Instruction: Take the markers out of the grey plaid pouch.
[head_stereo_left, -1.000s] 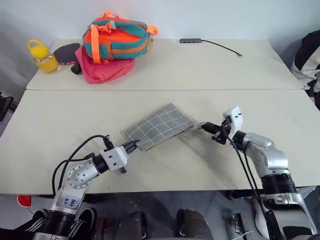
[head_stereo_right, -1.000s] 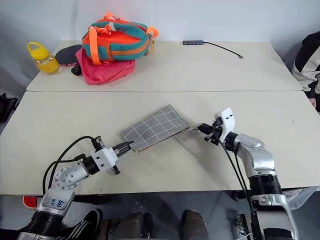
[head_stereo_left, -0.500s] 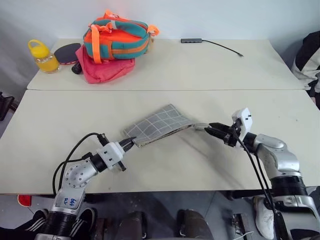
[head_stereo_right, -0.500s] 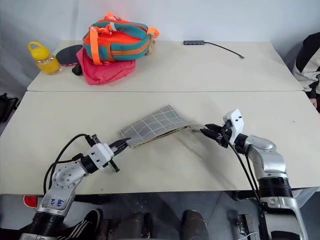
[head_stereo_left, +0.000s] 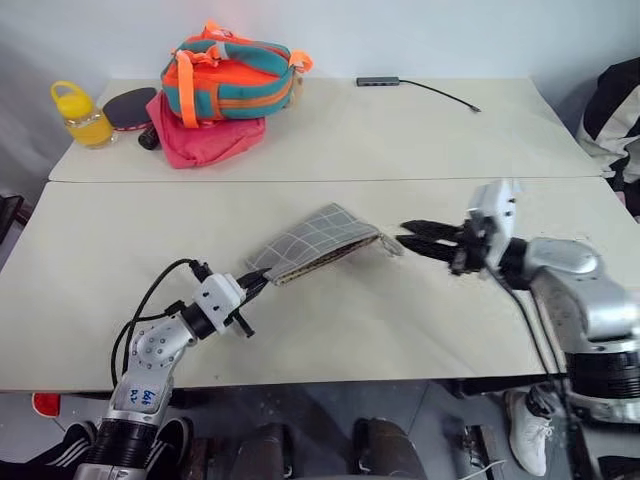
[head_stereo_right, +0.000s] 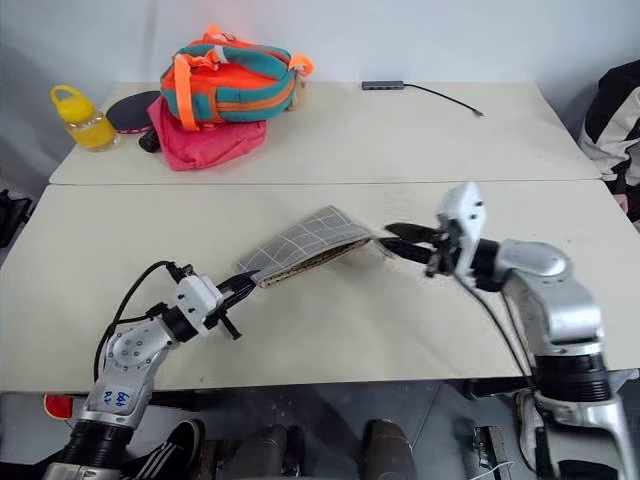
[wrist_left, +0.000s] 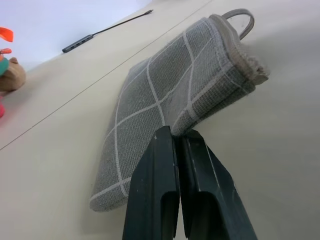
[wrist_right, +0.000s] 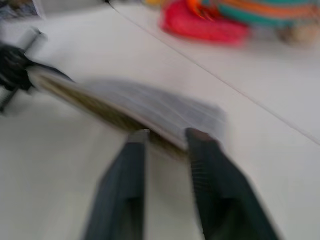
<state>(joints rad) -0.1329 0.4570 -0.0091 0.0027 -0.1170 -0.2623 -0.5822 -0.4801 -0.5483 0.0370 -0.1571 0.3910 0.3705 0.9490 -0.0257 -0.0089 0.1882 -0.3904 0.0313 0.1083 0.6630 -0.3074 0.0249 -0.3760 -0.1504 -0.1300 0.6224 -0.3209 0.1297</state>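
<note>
Grey pouch: we saw the flat grey plaid fabric pouch (head_stereo_left: 312, 242) lifted at a slant above the pale front table (head_stereo_left: 100, 250), its near corner low, its far end raised toward the right arm.
Left gripper: our left gripper (wrist_left: 176, 145) had its two black fingers pressed together, clamped on the pouch's lower edge.
Right gripper: our right gripper (head_stereo_left: 412, 236) hovered level just beside the pouch's raised end; in the right wrist view its fingers (wrist_right: 131, 160) stood a little apart, with the pouch's tan edge beyond their tips and nothing between them.
Zipper loop: a small loop (wrist_left: 239, 17) stuck out at the pouch's far corner, just ahead of the right fingertips.
Markers: we could see none; we judged them inside the pouch.
Step in hand: we judged it the opening of the pouch, held steady by the left arm.
Next move: it called, we thought, for the right fingers to close on the loop or the mouth edge and pull, while the left grip held firm.
</note>
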